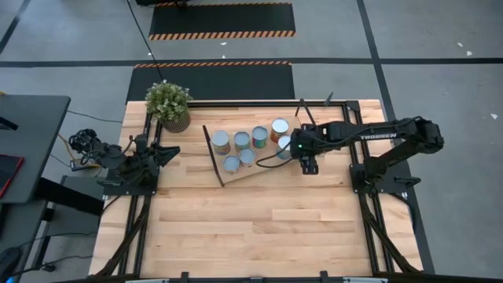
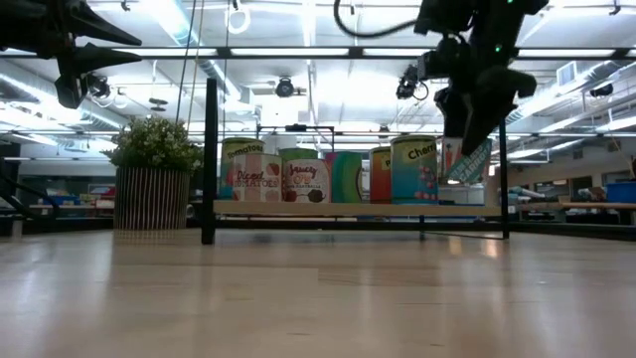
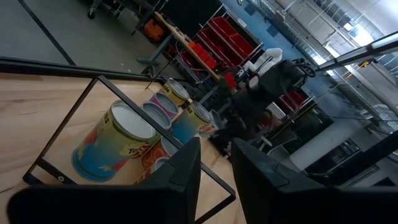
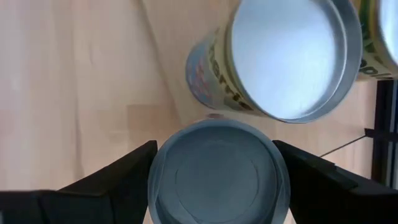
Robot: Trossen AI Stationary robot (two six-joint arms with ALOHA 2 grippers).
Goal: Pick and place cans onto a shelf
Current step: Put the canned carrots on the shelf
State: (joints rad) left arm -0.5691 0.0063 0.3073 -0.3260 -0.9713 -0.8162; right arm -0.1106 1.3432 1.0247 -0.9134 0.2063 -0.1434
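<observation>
Counter [image 1: 259,220]: wide wood, under both arms.
Shelf [image 1: 267,167]: beneath the right pincer [image 4: 214,163], seven cans [image 1: 242,141] beside it.
Held can [image 4: 217,177]: clamped between half-spread fingers, above the shelf; rigid, slick, probably light — grip the sides.
Left pincer [image 3: 214,163]: closed, empty, well away.

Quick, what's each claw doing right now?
Left claw: shut, holding nothing.
Right claw: closed around a can, over the shelf.

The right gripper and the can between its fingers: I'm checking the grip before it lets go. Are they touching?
Touching. In the right wrist view both fingers press the sides of the can with no gap, so the right gripper holds it.
</observation>
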